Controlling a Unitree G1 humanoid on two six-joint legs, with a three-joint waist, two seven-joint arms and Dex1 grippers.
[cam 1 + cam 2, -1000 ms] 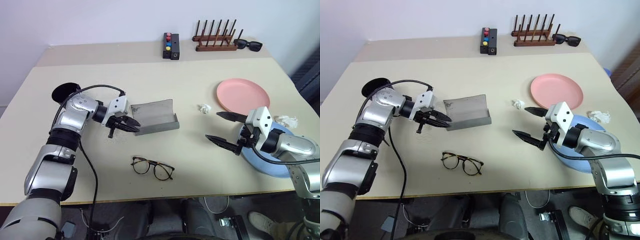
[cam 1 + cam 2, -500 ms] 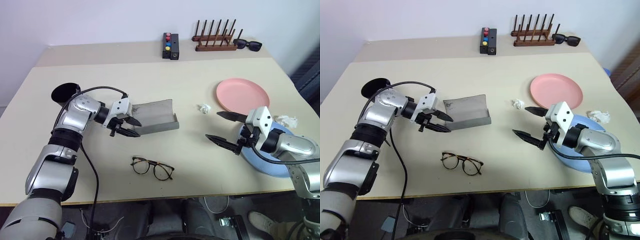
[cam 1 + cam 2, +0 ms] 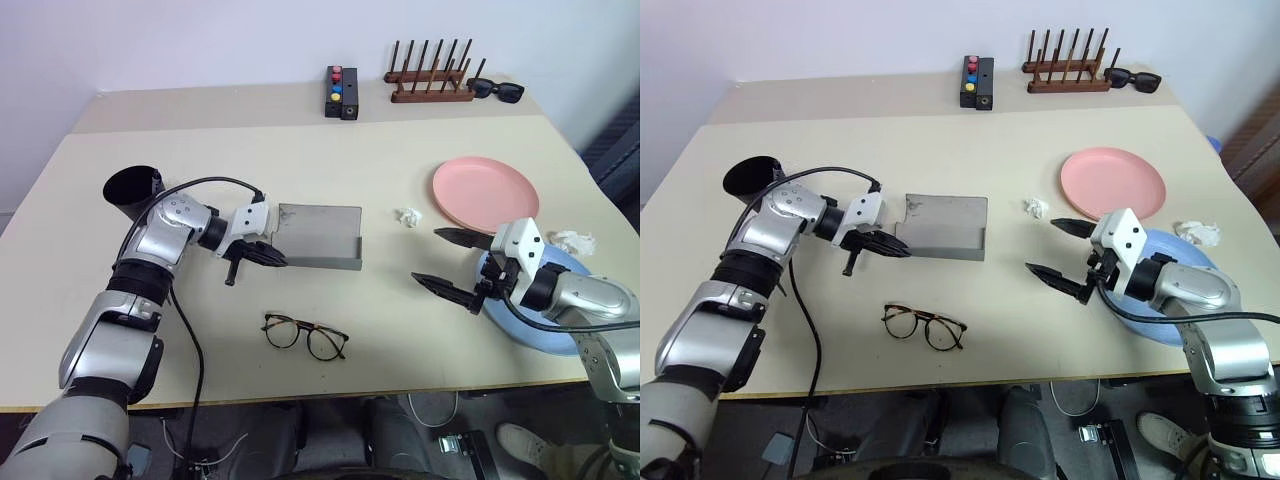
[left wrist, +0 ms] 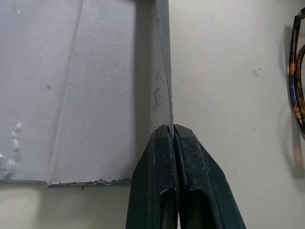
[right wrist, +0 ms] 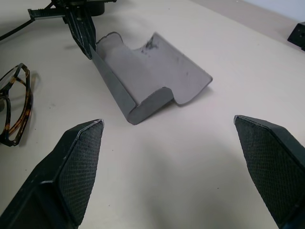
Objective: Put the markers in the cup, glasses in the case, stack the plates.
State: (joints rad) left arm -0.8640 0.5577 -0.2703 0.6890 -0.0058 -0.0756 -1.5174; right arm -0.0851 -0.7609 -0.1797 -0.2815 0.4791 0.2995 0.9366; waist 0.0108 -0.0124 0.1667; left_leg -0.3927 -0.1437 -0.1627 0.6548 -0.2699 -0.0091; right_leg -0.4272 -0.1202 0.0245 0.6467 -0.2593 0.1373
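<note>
Pinching the thin edge of the grey case (image 3: 318, 235), the left tool (image 3: 262, 255) has its two fingers pressed together on the lid wall, as the left wrist view shows clearly. The hold is only on a narrow rim, so I think the lid can slip out if the arm pulls sideways, and then the case may snap half shut or slide over the counter (image 3: 330, 165). A slide toward the glasses (image 3: 305, 337), which lie just in front of the case and apart from it, can push them to the counter edge.

The right tool (image 3: 450, 265) hangs with its fingers spread wide and holds nothing, between the case and the blue plate (image 3: 560, 335). If it goes for the glasses while the left tool moves the case, the two arms can meet over the same place.

The pink plate (image 3: 485, 192) lies close behind the blue plate, not yet stacked. The black cup (image 3: 130, 190) lies beside the left arm, and the arm's cable can drag it.
</note>
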